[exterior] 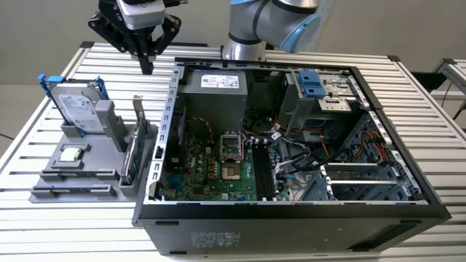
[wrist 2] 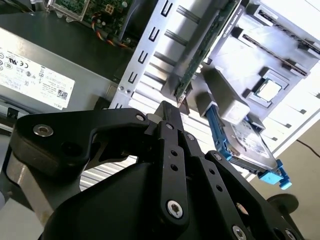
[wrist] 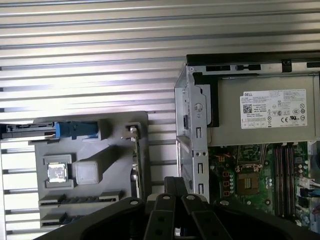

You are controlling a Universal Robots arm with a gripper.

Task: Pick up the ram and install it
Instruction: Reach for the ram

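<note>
Hovering clenched and empty near the computer case (exterior: 173, 109) and expansion card (exterior: 137, 134), the pincer (exterior: 148, 66) risked clipping either if lowered

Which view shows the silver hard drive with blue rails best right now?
The exterior view: the silver hard drive with blue rails stands upright in the grey holder, its labelled face showing. The second wrist view catches part of the drive. The first wrist view sees the drive edge-on.
</note>
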